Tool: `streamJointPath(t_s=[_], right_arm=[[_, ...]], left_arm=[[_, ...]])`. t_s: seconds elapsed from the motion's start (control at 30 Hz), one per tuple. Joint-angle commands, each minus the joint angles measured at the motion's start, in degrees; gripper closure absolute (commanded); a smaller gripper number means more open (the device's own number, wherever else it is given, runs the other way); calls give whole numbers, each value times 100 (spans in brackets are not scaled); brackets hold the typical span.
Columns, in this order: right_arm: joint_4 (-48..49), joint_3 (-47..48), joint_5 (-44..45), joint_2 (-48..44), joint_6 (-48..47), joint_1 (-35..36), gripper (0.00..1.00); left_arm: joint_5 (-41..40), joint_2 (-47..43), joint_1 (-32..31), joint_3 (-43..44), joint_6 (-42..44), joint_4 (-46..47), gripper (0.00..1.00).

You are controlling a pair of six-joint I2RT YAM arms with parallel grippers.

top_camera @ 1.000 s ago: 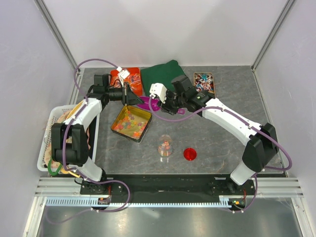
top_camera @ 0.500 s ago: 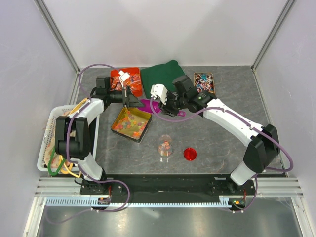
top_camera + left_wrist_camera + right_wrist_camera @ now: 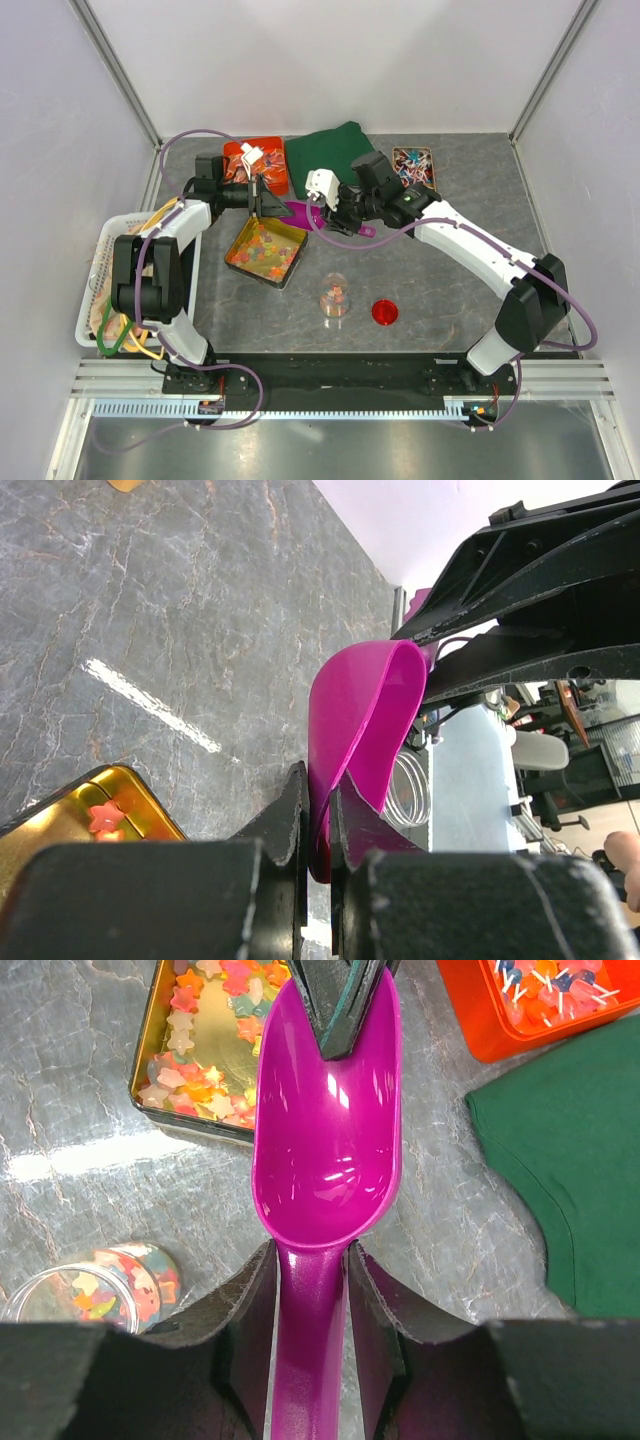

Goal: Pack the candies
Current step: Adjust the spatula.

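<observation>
Jaws of left gripper (image 3: 318,815) and right gripper (image 3: 310,1280) are clamping the scoop (image 3: 325,1110); jar (image 3: 335,297) is holding few candies (image 3: 190,1085), most are lying in the tin (image 3: 215,1040).

Our left pincer (image 3: 318,815) sits at the bottom of the frame, its two dark fingers (image 3: 285,820) pressed together on the thin rim of a magenta scoop (image 3: 365,720). The scoop's bowl rises on edge above the grey marbled table (image 3: 180,610). At lower left we see a corner of a gold tin (image 3: 150,810) with one orange-pink star-shaped candy (image 3: 105,820) in it. Black robot parts (image 3: 540,570) fill the upper right.
</observation>
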Motion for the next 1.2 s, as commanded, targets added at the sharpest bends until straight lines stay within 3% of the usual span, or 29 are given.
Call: streamJointPath(t_s=[0.0,0.9,0.97,1.13,1.17], right_arm=[[304,-78,-336,-115,-75,31,60],[427,-167,-486,8,-48,48,62],[445,-140,-512,34,22,57,66],[410,-52,-285,175,101,154,100],[418,-26,-223,201,118,197,100]], left_arm=[[310,38,-12,-13,-260,389,98],[679,73,84,-198,-866,1092,98],[670,73,84,-207,-893,1136,98],[688,64,84,-233,-954,1215,98],[679,73,93,-224,-980,1241,98]])
